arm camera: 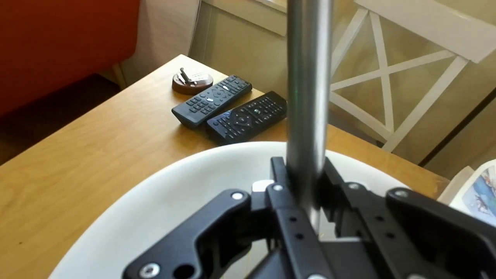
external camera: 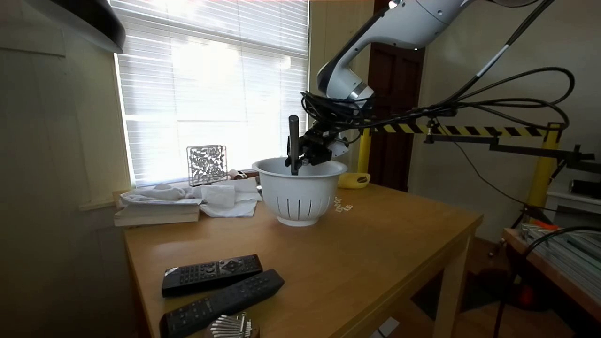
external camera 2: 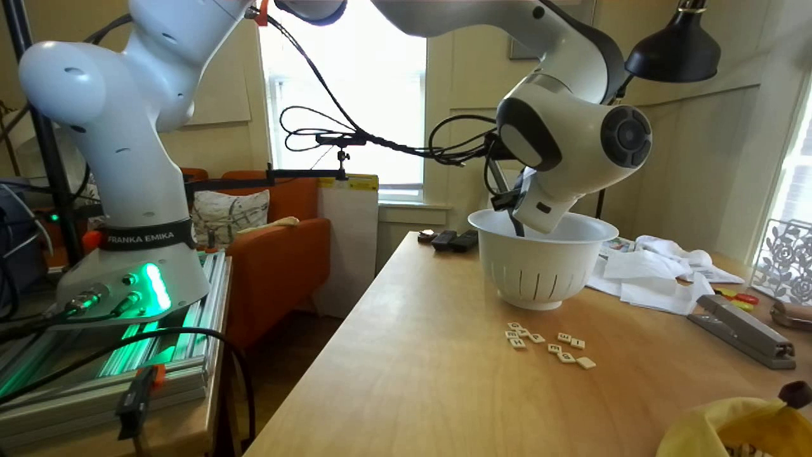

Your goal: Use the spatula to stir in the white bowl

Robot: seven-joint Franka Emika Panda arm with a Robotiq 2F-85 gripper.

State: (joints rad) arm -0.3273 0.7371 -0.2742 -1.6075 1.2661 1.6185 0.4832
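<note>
Your pincer [arm camera: 304,174] grips the spatula [arm camera: 310,85] by its handle, the lower end inside the white bowl [external camera: 300,193], its head hidden. Press hard against the wall and the bowl, with nothing visible bracing it, could skid across the table [external camera 2: 419,355] into the letter tiles [external camera 2: 536,339]; the smooth handle might also twist.

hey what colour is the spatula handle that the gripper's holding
The spatula handle is shiny silver-grey, which shows best in the wrist view.
</note>
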